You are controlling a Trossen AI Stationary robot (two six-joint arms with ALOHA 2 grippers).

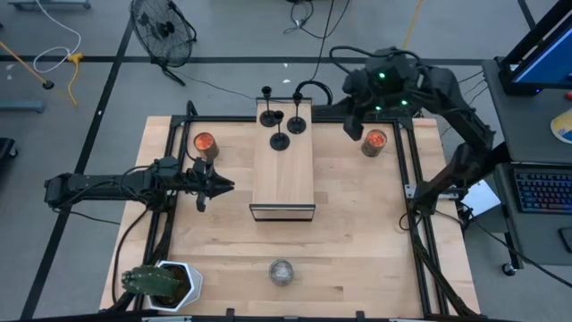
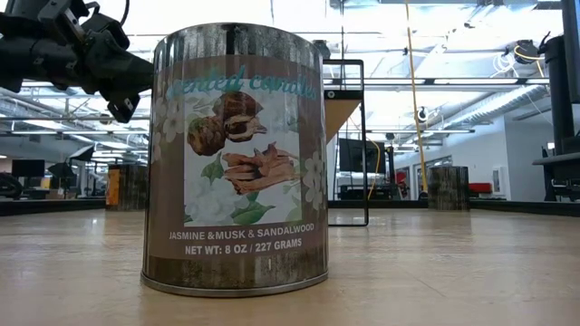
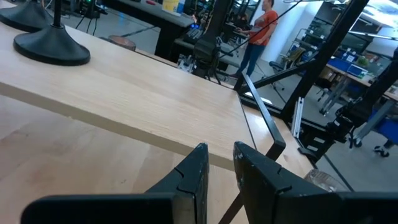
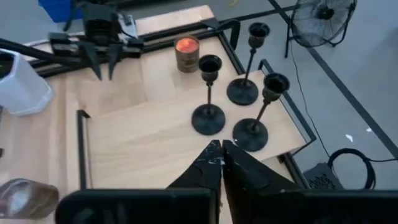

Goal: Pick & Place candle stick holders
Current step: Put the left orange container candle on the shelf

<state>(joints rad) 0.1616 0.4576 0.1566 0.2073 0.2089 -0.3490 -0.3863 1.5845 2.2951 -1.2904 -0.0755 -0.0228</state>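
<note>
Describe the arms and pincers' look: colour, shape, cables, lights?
Both arms are matte black, slim and jointed. The left pincer ends in two pointed, wedge-shaped black fingers; the right pincer matches. Black cables trail behind the right arm, whose housing shows small green lights.

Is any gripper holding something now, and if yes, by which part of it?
Nothing is held. The left gripper and right gripper are both empty; the three candle stick holders stand untouched.

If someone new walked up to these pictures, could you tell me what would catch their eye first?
Probably the three black candle stick holders clustered at the far end of the raised wooden platform in the table's middle, with the right gripper poised off to the right of them, fingers together. In the low view, a scented candle tin fills the frame, while the left gripper waits beside the platform's left edge.
</note>
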